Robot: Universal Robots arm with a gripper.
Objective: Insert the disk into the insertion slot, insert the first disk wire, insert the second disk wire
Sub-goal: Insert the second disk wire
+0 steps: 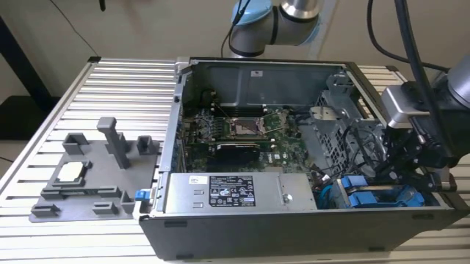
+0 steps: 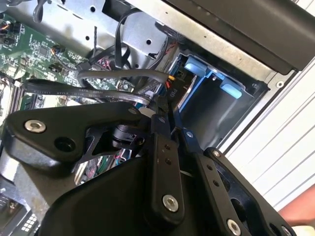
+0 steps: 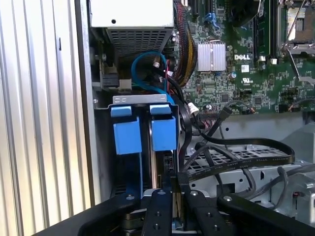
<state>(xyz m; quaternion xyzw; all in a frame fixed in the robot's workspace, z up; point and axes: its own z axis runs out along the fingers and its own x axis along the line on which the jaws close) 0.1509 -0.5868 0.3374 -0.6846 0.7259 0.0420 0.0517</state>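
Gripper (image 3: pixel 172 189) of matte black metal, fingers clenched on a thin black cable, beside blue plastic disk (image 3: pixel 164 130) carrier

A dark printed label (image 1: pixel 231 197) sits on the silver power-supply box (image 1: pixel 294 193), at six o'clock from the motherboard (image 1: pixel 242 129). None of its print can be made out.

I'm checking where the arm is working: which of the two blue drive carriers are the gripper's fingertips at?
In the first wrist view, the gripper meets the blue carrier next to the black cables; the other carrier sits by the case wall.
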